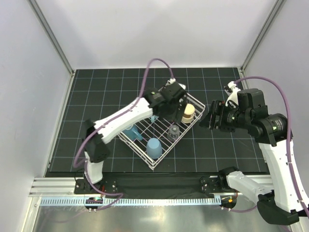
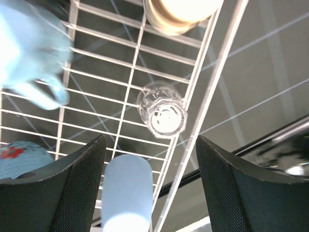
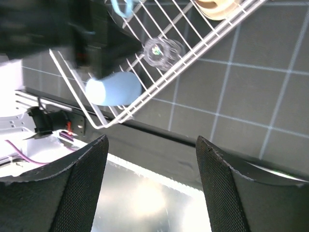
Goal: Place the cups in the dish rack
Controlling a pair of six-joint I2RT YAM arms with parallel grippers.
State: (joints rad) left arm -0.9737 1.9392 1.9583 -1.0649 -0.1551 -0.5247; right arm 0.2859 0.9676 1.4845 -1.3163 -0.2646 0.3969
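My left gripper [image 2: 150, 140] hangs over the dish rack [image 1: 145, 155], which sits slantwise in the middle of the dark gridded table [image 1: 96, 96]. In the left wrist view its two fingers [image 2: 79, 186] fill the lower corners of the frame, spread wide, with nothing between them but the rack's wire floor and a light blue tumbler below. They hold nothing and touch nothing that I can see. The clear glass cup [image 2: 161, 110] stands on the grid at the centre of that frame, close against the rack's side rail. The beige cup [image 2: 181, 12] is cut off by the top edge, and the light blue tumbler [image 2: 128, 193] lies at the bottom between my fingers but well beneath them. A pale blue mug [image 2: 34, 53] is blurred at upper left over the grid, and I cannot tell how it sits. A blue mug [image 2: 19, 157] peeks in at lower left. My right gripper [image 3: 152, 140] is off to the right of the rack in the overhead view, apart from it. Its fingers [image 3: 77, 188] are likewise wide apart and bare, over the table, with the rack in the upper left of its frame.
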